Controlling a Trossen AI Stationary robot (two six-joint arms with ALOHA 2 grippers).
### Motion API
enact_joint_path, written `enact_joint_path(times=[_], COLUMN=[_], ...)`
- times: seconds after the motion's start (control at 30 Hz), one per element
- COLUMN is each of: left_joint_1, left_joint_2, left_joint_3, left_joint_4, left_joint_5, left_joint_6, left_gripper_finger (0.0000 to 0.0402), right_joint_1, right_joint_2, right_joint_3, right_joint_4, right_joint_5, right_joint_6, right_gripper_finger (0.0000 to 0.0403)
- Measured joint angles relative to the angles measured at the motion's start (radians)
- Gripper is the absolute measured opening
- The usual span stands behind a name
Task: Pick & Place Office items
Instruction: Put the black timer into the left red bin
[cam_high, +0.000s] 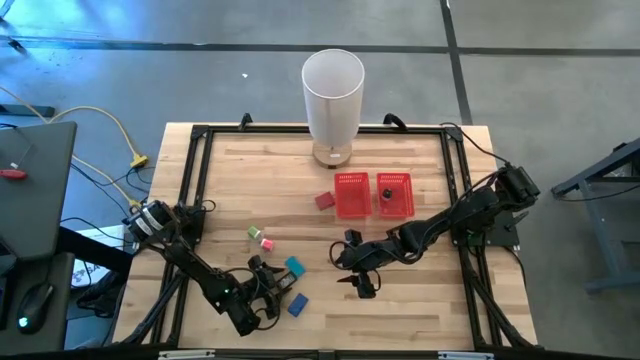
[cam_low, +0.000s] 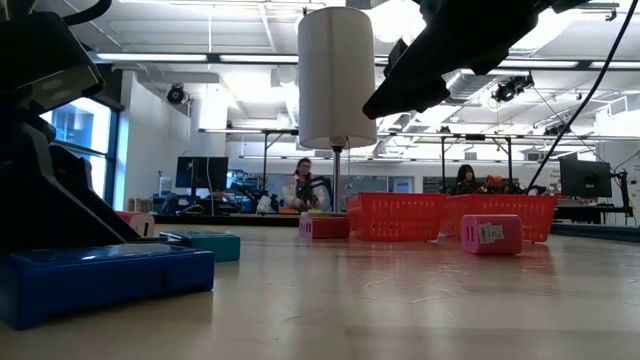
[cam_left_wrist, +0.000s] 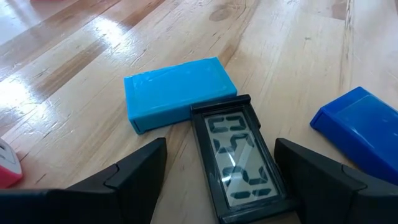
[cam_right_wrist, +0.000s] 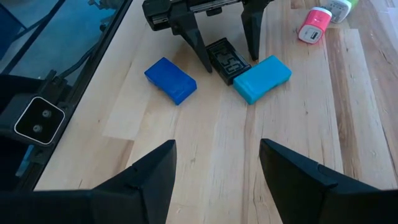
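Left claw spread, straddling small black digital clock flat on wooden tabletop, beside teal block. Looks light, rigid, slick-faced; grip long edges. Right claw spread, empty, hovering nearby.

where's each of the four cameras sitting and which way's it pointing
High view: overhead, straight down on the wooden table; both arms show.
Low view: at tabletop height, facing the red mesh tray and room; arms overhead.
Left wrist view: past the open left gripper, straddling the black LCD clock.
Right wrist view: past the open right gripper, toward the left arm.
Both wrist views share the teal rectangular block, the clock and the blue rectangular block.
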Motion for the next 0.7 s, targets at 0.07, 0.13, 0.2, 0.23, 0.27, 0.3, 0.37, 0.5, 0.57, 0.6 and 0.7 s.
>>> enact_joint_path(times=[0.07, 0.13, 0.2, 0.23, 0.27, 0.3, 0.37, 0.5, 0.57, 0.6, 0.7], left_joint_1=[0.000, 0.000, 0.000, 0.000, 0.000, 0.000, 0.000, 0.000, 0.001, 0.001, 0.001], left_joint_2=[0.000, 0.000, 0.000, 0.000, 0.000, 0.000, 0.000, 0.000, 0.000, 0.000, 0.000], left_joint_3=[0.000, 0.000, 0.000, 0.000, 0.000, 0.000, 0.000, 0.000, 0.000, 0.000, 0.000], left_joint_4=[0.002, 0.004, 0.009, 0.013, 0.016, 0.017, 0.019, 0.020, 0.021, 0.021, 0.022], left_joint_5=[0.000, 0.000, 0.000, 0.000, -0.001, -0.001, -0.001, -0.001, -0.001, -0.001, -0.001], left_joint_6=[0.000, 0.000, 0.000, 0.000, 0.000, 0.000, 0.000, 0.000, 0.000, 0.000, -0.001], left_gripper_finger=[0.0289, 0.0289, 0.0289, 0.0289, 0.0289, 0.0289, 0.0287, 0.0264, 0.0246, 0.0237, 0.0210], right_joint_1=[0.000, 0.000, 0.000, 0.000, 0.000, 0.000, 0.000, 0.000, 0.000, 0.000, 0.000], right_joint_2=[0.000, 0.000, 0.000, 0.000, 0.000, 0.000, 0.000, 0.000, 0.000, 0.000, 0.000], right_joint_3=[0.000, 0.000, 0.000, 0.000, 0.000, 0.000, 0.000, 0.000, 0.000, 0.000, 0.000], right_joint_4=[0.000, 0.000, 0.000, 0.000, 0.000, 0.000, 0.000, 0.000, 0.000, 0.000, 0.000], right_joint_5=[0.000, 0.000, 0.000, 0.000, 0.000, 0.000, 0.000, 0.000, 0.000, 0.000, 0.000], right_joint_6=[0.000, 0.000, 0.000, 0.000, 0.000, 0.000, 0.000, 0.000, 0.000, 0.000, 0.000], right_gripper_finger=[0.0218, 0.0218, 0.0218, 0.0218, 0.0218, 0.0218, 0.0218, 0.0218, 0.0218, 0.0218, 0.0218])
